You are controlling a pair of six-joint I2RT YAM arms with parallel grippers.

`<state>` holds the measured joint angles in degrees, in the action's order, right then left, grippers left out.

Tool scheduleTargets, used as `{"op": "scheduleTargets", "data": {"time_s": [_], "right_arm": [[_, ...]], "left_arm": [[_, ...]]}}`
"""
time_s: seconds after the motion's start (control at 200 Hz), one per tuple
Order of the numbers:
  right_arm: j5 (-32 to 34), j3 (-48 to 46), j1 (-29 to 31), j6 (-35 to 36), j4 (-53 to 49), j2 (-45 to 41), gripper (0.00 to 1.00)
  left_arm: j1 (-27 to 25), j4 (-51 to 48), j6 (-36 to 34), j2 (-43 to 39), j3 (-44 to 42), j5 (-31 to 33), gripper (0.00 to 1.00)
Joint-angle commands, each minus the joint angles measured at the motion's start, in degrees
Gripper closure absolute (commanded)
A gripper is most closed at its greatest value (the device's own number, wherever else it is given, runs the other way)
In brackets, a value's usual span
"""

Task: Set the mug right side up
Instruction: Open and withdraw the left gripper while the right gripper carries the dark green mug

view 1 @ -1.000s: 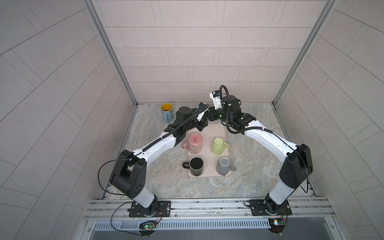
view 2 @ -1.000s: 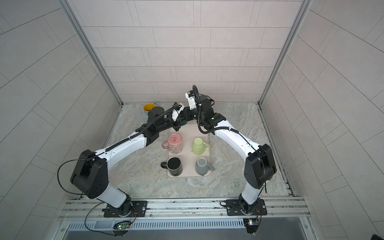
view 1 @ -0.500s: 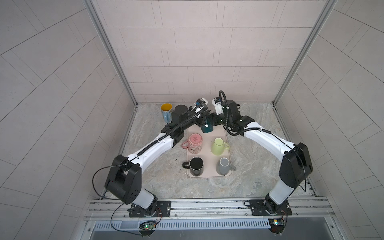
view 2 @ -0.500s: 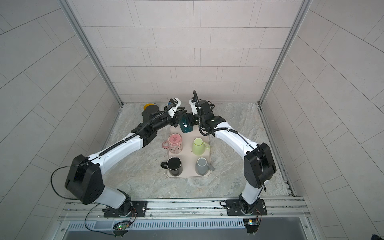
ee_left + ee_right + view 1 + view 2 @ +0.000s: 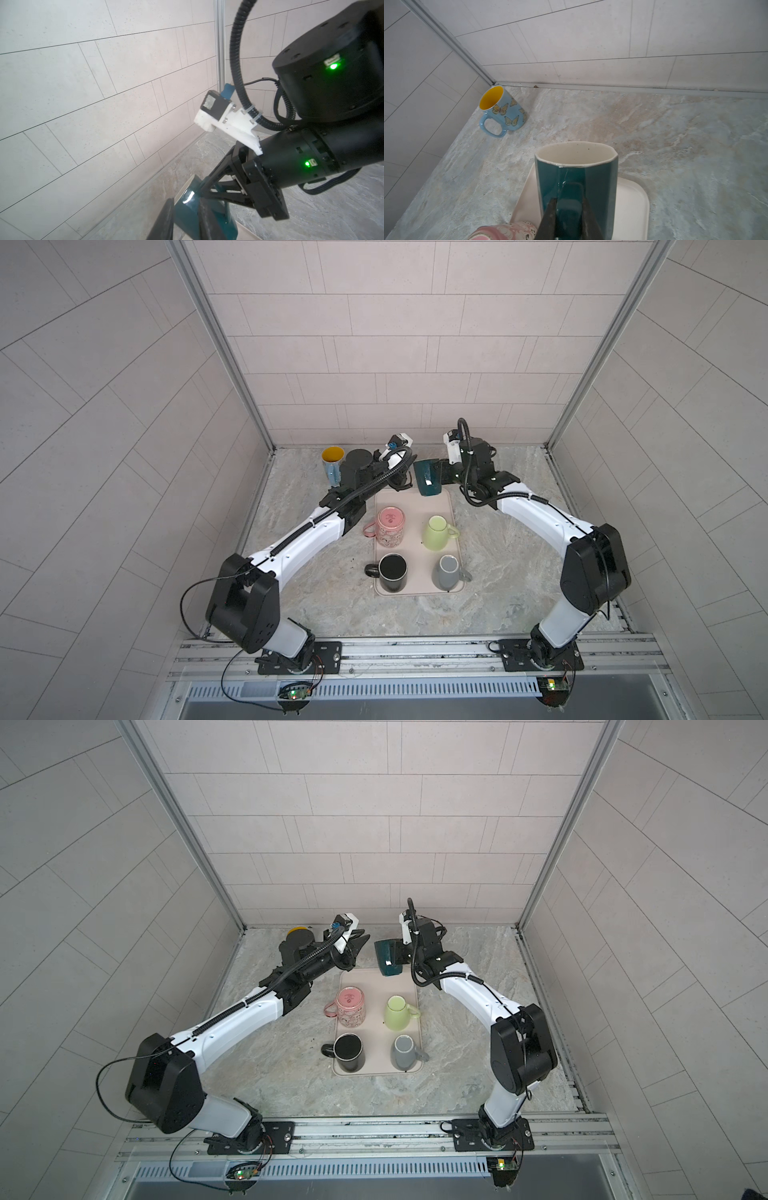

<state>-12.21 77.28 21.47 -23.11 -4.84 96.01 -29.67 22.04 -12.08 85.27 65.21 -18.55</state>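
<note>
The right pincer (image 5: 569,207) is clamped on the handle of the teal mug (image 5: 427,483), which is held tilted over the far end of the tray (image 5: 415,506), mouth toward the back wall. The left pincer (image 5: 359,942) stands slightly parted nearby, empty.

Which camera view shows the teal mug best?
The right wrist view: the teal mug stands large in its lower middle, cream inside visible, handle between the right gripper's fingers. Both top views show the teal mug small and tilted over the far end of the tray. The left wrist view catches only part of its side.
</note>
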Motion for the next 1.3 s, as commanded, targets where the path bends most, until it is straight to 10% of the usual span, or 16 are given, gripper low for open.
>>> {"op": "scheduleTargets", "data": {"time_s": [0.0, 1.296], "right_arm": [[1.62, -1.95, -3.32, -1.40, 10.54, -4.80, 1.00], [18.51, -24.30, -17.26, 7.11, 65.99, 9.05, 1.00]], "left_arm": [[-0.04, -0.77, -0.03, -1.58, -0.35, 4.48, 0.76], [11.05, -5.91, 25.06, 1.29, 1.68, -4.96, 0.73]]}}
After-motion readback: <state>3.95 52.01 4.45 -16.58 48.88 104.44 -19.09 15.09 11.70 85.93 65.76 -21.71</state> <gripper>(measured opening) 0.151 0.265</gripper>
